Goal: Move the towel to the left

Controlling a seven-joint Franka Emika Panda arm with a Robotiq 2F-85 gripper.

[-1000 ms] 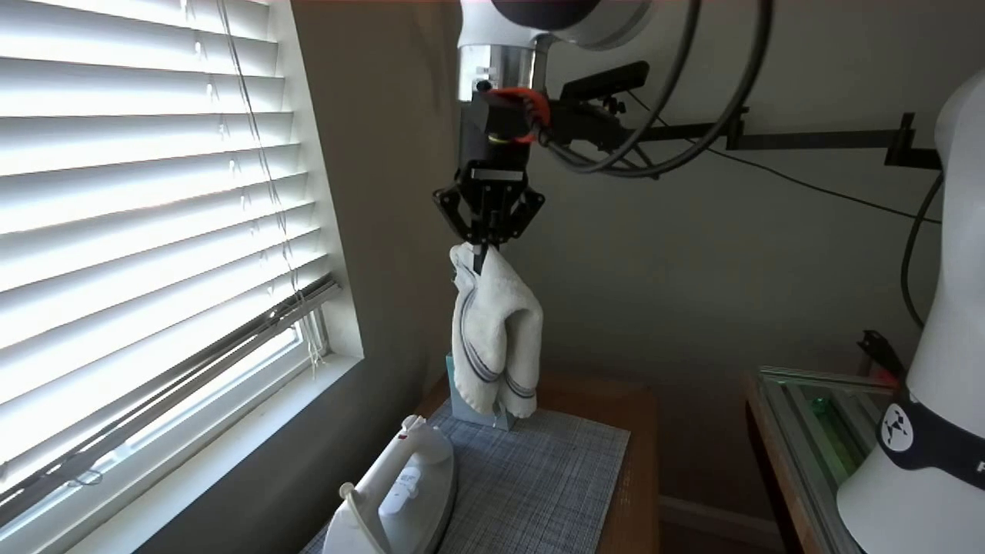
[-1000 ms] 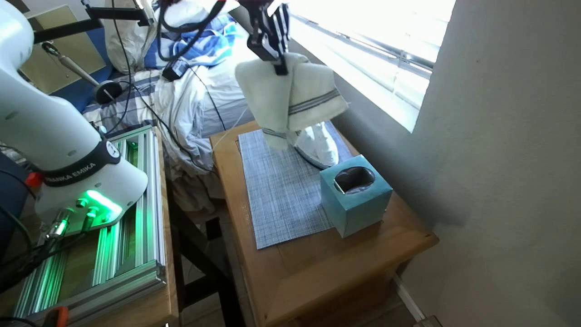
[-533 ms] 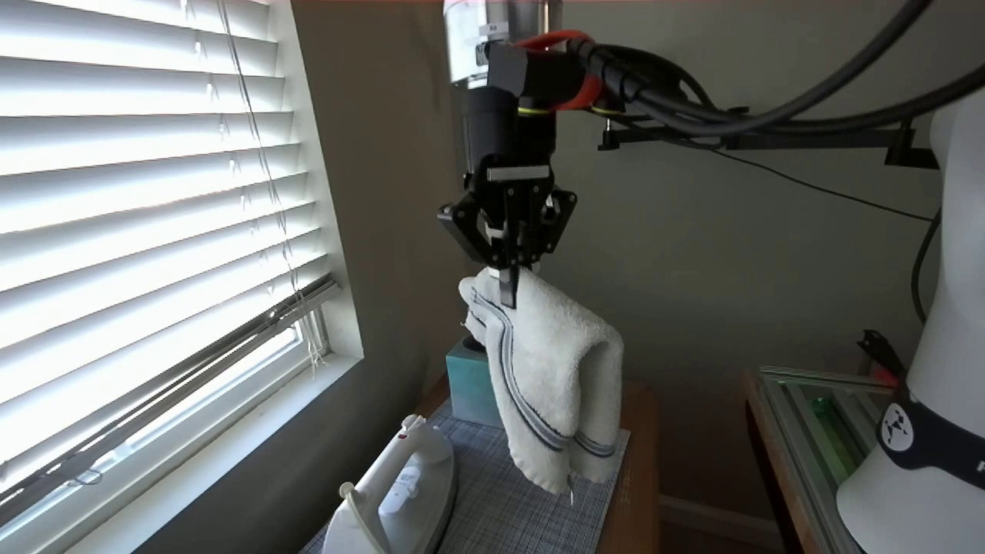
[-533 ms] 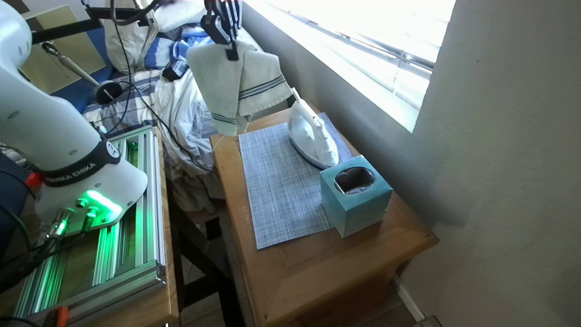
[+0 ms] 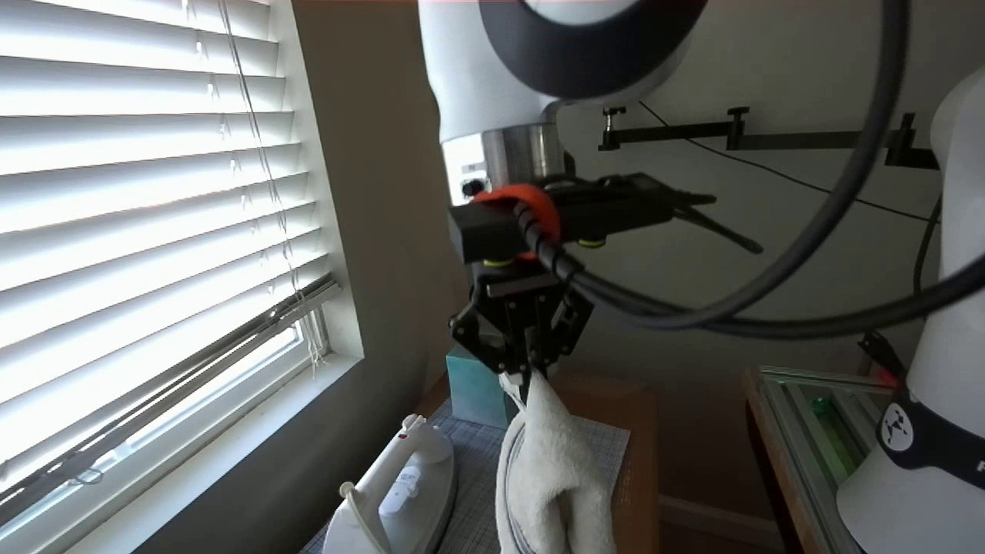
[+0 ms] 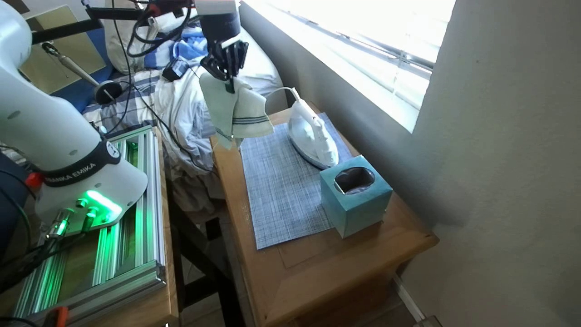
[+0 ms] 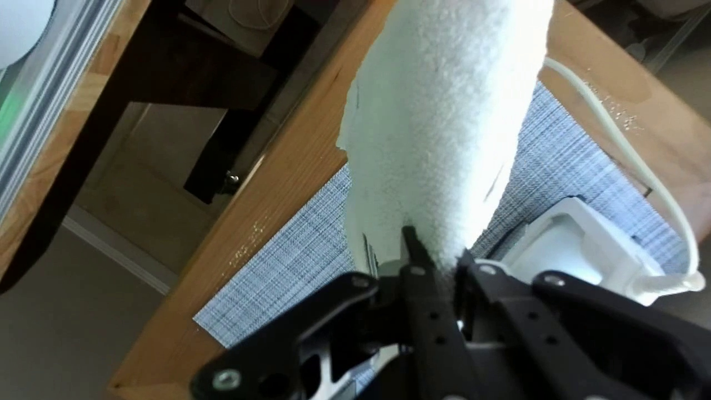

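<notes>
The white towel with dark stripes [image 5: 558,469] hangs from my gripper [image 5: 527,377] in an exterior view, and its lower end runs out of the picture. In an exterior view the towel [image 6: 249,120] hangs from the gripper [image 6: 230,86] by the far left corner of the wooden table [image 6: 295,290]. Its lower edge is low, close to the mat; I cannot tell whether it touches. In the wrist view the fingers [image 7: 437,244] are shut on a bunched part of the towel [image 7: 433,128], which hides part of the mat and table.
A white iron [image 6: 313,134] with a cord stands on the grey-blue woven mat [image 6: 286,200], beside the towel. A teal tissue box [image 6: 356,200] stands at the mat's near end. A wall and window with blinds [image 5: 154,192] border the table. A bed [image 6: 181,104] lies beyond.
The towel, held in the gripper, has moved along the table away from the tissue box, past the iron to the far left end. Over the last half second it has come down lower.
</notes>
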